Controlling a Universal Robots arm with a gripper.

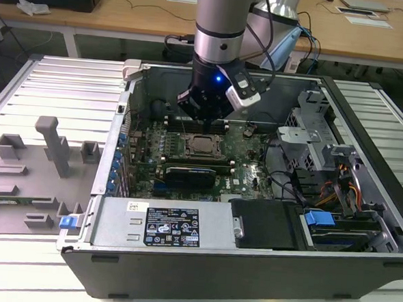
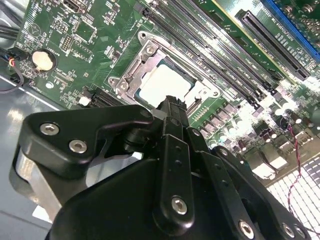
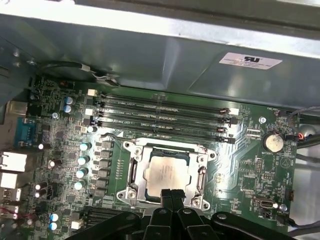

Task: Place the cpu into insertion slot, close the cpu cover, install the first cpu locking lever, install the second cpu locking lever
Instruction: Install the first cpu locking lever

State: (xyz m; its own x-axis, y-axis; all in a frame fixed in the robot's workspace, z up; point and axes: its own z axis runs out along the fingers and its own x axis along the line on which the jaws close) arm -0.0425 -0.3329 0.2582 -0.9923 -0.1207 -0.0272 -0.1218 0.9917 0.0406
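Gripper [image 3: 170, 191], jaws together, just above seated cpu [image 3: 165, 172]; cover [image 3: 134, 172] seemingly down; lever step likely, calls for fine push.

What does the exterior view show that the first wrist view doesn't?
The exterior view takes in the whole open grey computer case, the silver robot arm and grey plastic blocks at the exterior view's left. The first wrist view reveals a round silver coin battery and a white label on the case wall. Both show the square pale silver cpu, with the shut black claw close by.
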